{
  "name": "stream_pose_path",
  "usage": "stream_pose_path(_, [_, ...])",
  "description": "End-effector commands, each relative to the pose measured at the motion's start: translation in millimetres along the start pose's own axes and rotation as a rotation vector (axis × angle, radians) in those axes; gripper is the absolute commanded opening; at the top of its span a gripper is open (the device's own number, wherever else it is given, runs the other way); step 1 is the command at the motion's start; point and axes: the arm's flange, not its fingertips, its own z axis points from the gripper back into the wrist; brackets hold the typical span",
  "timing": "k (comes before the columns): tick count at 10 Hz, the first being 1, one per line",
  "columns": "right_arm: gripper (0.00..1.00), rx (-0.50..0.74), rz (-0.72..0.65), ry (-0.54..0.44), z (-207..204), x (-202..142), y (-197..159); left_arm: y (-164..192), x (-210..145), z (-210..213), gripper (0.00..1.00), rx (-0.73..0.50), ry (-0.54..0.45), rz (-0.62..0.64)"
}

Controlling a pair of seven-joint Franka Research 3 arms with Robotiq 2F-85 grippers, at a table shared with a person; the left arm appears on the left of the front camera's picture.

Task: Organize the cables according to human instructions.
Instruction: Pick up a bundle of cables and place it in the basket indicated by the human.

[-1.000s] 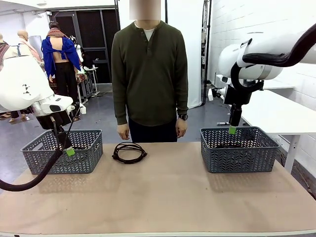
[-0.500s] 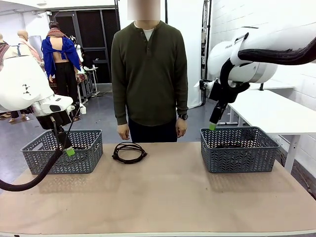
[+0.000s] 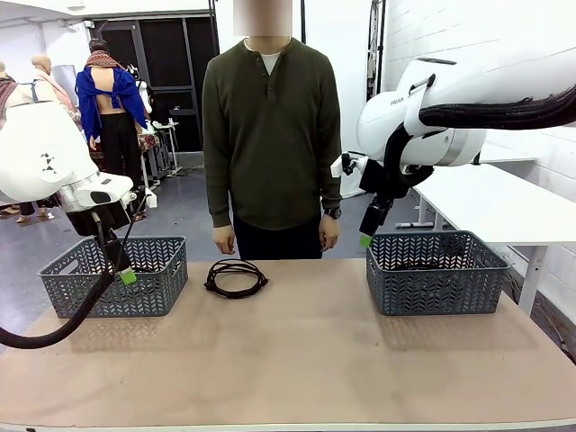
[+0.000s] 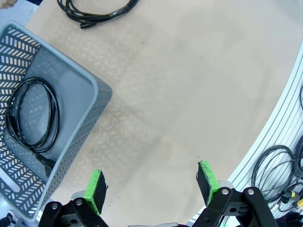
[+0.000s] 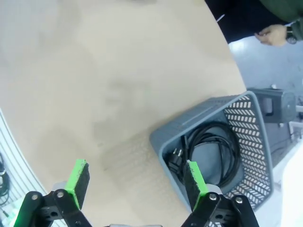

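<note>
Cables: one loose coil [image 3: 236, 277] lies bare on the surface [image 3: 297, 360], near the far edge, between the two baskets and just in front of the person [image 3: 272, 135]; seems the one left to sort.
Left basket [image 3: 115, 274]: grey, far-left of surface; left wrist view shows one coiled cord [image 4: 33, 116] lying flat inside it, likely already sorted.
Right basket [image 3: 436, 270]: grey, far-right; right wrist view shows a coil with plug [image 5: 208, 149] resting on its floor.
Person: stands at far side, both hands down at the surface edge, right wrist view catches one hand [image 5: 272, 34] with watch; no pointing visible now, so no instruction readable from this.
Left tool [image 3: 124, 273]: fingers spread wide, nothing between the pads [image 4: 96, 189]; hangs by the left basket's near-right corner, apart from the loose coil.
Right tool [image 3: 366, 236]: spread wide, empty; hovers above the right basket's inner left corner, tilted toward the middle.
Why placed so: baskets apart at each end as separate bins, unsorted coil in the middle within reach of either arm.
Step judged: picking the last loose coil; which basket depends on the person, can't tell.
Risk: loose loops may spill if pinched on a single strand.
</note>
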Motion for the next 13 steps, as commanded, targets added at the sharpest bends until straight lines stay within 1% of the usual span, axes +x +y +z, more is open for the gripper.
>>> stream_pose_path(1, [1.0,-0.009,-0.001,-0.006,-4.5,-8.3,16.7,0.0,-0.4,1.5,1.0,0.0,0.006,0.002])
stream_pose_path(4, [1.0,-0.002,0.009,-0.017,-9.0,-8.3,20.7,0.0,-0.4,1.5,1.0,0.0,0.006,0.002])
stream_pose_path(5, [1.0,0.012,0.013,0.01,-4.9,-4.0,15.2,0.0,-0.4,1.5,1.0,0.0,0.006,0.002])
stream_pose_path(13, [1.0,0.012,0.013,0.01,-4.9,-4.0,15.2,0.0,-0.4,1.5,1.0,0.0,0.006,0.002])
